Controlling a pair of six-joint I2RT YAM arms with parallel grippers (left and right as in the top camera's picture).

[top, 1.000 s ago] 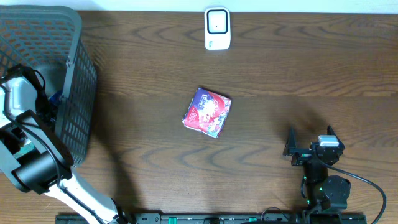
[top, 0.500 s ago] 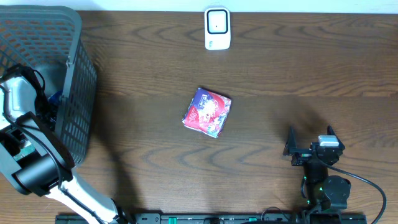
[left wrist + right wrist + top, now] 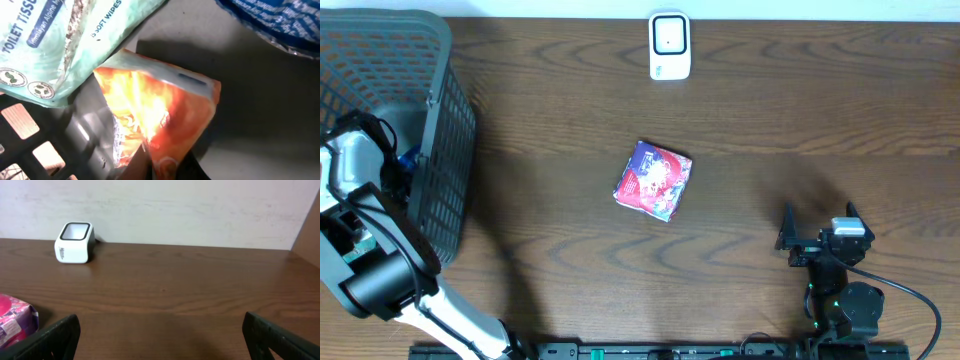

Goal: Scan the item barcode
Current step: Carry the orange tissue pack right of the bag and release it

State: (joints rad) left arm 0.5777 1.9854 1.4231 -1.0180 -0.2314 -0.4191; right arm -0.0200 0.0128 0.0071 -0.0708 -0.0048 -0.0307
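Deep in the dark grey mesh basket at upper left, the left fingers are pinching a shiny orange packet by its thin corner, so it could be slipping loose on lifting. Well above the counter, the right fingers are gaping wide.

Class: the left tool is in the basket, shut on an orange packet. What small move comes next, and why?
Probably lift the orange packet up, clear of the basket: the left tool grips one end, a tissue pack lies against it, and the scanner stands across the table.
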